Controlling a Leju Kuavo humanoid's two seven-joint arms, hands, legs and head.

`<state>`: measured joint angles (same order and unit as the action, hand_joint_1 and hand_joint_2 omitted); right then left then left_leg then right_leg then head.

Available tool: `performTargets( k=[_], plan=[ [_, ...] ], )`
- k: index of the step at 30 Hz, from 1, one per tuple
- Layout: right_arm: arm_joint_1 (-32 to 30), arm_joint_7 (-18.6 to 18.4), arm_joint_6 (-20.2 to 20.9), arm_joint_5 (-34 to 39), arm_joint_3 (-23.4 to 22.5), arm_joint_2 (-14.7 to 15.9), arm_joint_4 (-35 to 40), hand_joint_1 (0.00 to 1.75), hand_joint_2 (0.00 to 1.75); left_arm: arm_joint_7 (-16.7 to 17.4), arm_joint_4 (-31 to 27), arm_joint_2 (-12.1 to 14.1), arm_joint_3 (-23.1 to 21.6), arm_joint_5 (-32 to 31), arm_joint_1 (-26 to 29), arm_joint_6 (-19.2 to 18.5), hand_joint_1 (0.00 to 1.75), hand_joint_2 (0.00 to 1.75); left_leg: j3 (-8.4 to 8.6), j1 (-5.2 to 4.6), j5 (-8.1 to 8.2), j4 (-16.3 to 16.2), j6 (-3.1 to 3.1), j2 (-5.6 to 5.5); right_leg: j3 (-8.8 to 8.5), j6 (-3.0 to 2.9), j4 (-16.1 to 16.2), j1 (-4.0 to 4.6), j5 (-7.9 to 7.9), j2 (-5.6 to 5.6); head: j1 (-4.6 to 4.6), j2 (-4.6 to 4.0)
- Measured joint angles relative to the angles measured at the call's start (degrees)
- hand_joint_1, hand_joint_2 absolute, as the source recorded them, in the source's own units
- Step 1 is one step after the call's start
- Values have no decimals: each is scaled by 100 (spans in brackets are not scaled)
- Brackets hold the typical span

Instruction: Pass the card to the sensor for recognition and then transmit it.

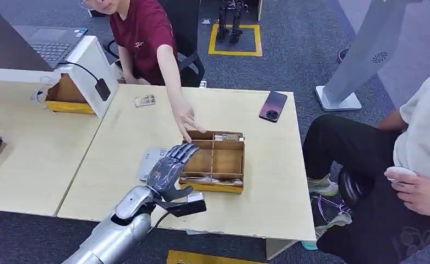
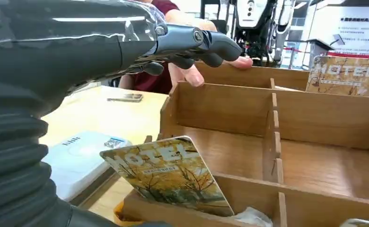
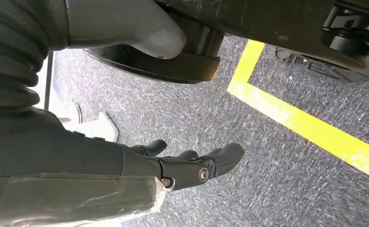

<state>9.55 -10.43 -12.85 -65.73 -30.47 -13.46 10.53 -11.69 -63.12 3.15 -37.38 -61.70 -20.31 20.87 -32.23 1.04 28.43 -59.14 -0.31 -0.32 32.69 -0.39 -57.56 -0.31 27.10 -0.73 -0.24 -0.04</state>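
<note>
The wooden divided box [image 1: 215, 161] is set on the light table [image 1: 124, 137], with a person's hand [image 1: 186, 118] laid on its far edge. The left hand [image 1: 171, 168] is held above the box's near-left corner, fingers spread, holding nothing. A "MOTEL" card [image 2: 170, 174] is propped in the near slot. The right hand [image 3: 192, 165] is hung over grey carpet [image 3: 182, 109], fingers loosely extended and empty.

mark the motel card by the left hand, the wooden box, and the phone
MOTEL card [image 2: 169, 174], left wrist view: middle of its printed face.
Wooden box [image 1: 240, 165], head view: its right wall.
Phone [image 1: 273, 105], head view: centre of its dark back.
</note>
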Motion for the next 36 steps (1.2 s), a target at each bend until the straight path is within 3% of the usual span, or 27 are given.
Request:
performTargets(
  k=[16, 17, 18, 19, 20, 36],
  plan=[
    [-3, 17, -9, -22, -13, 2, 0, 0, 175, 33, -59, 61, 0, -20, -1, -87, 0, 175, 0, 0, 0, 0, 0, 0, 0, 0, 0, 0, 0, 0, 0, 0],
    [-3, 17, -9, -22, -13, 4, 0, 0, 175, 33, -59, 61, 0, -20, -1, -87, 63, 175, 0, 0, 0, 0, 0, 0, 0, 0, 0, 0, 0, 0, 0, 0],
    [-3, 17, -9, -22, -13, 4, 0, 0, 175, 35, -59, 61, 0, -22, -1, -87, 63, 175, 0, 0, 0, 0, 0, 0, 0, 0, 0, 0, 0, 0, 0, 0],
    [-4, 17, -9, -22, -13, 4, 0, 0, 175, 35, -59, 63, 0, -35, -2, -109, 164, 175, 0, 0, 0, 0, 0, 0, 0, 0, 0, 0, 0, 0, 0, 0],
    [-5, 20, -9, -24, -15, 4, 0, 0, 175, 39, -59, 68, 0, -35, -3, -138, 175, 175, 0, 0, 0, 0, 0, 0, 0, 0, 0, 0, 0, 0, 0, 0],
    [-15, 68, -9, -9, -48, 15, 0, 0, 175, 44, -142, 114, 0, 0, -4, -262, 175, 175, 1, 0, 0, 0, 0, 1, 0, 0, 0, 0, 0, 0, 0, 0]
  ],
)
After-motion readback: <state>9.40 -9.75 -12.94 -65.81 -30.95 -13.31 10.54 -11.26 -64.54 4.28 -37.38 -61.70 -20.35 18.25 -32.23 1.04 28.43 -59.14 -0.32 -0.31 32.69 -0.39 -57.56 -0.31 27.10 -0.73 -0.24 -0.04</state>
